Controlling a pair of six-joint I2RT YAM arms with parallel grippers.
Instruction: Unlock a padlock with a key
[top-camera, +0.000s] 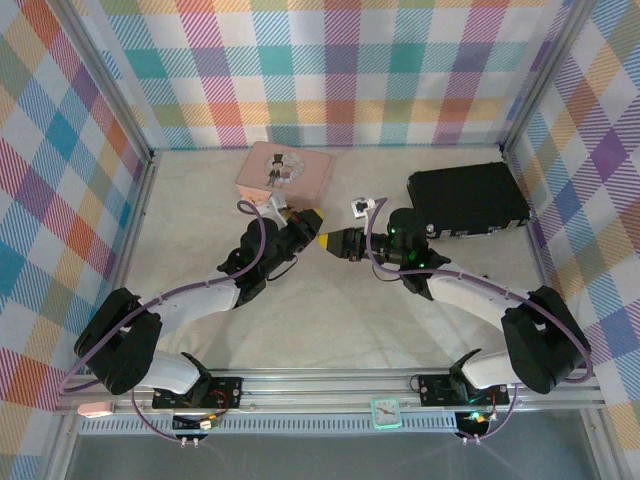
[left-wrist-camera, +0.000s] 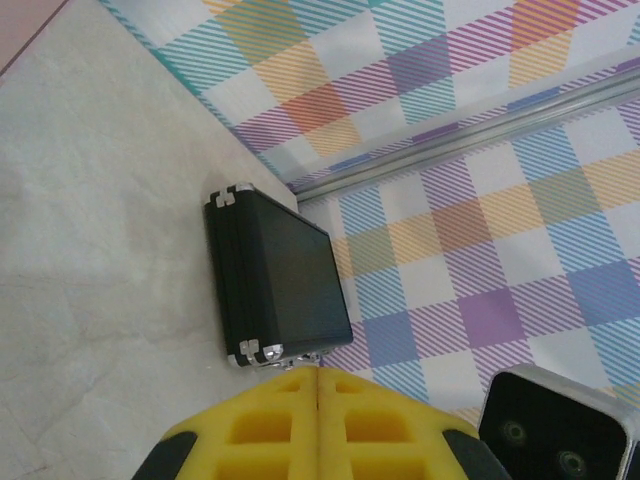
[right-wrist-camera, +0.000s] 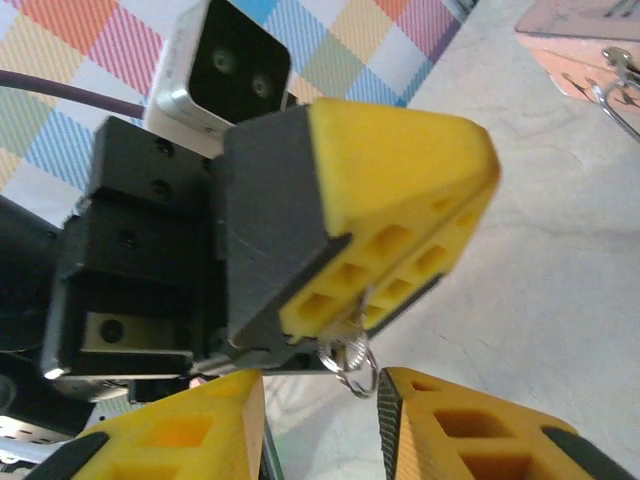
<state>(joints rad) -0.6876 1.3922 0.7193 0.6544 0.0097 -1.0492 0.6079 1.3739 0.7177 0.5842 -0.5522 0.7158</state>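
Observation:
My left gripper is shut, its yellow fingers pressed flat together in the left wrist view. It pinches the key, which is hidden between the pads. The key's small silver ring hangs out below them. My right gripper is open and faces the left one tip to tip. Its two fingers stand on either side of the ring without touching it. The padlock lies at the near edge of the pink tin, partly behind the left arm. Its thin silver shackle shows at the right wrist view's top right.
The pink tin with cartoon figures sits at the back centre. A black case with metal corners lies at the back right against the checked wall, also seen as the black case. Checked walls enclose three sides of the cream table.

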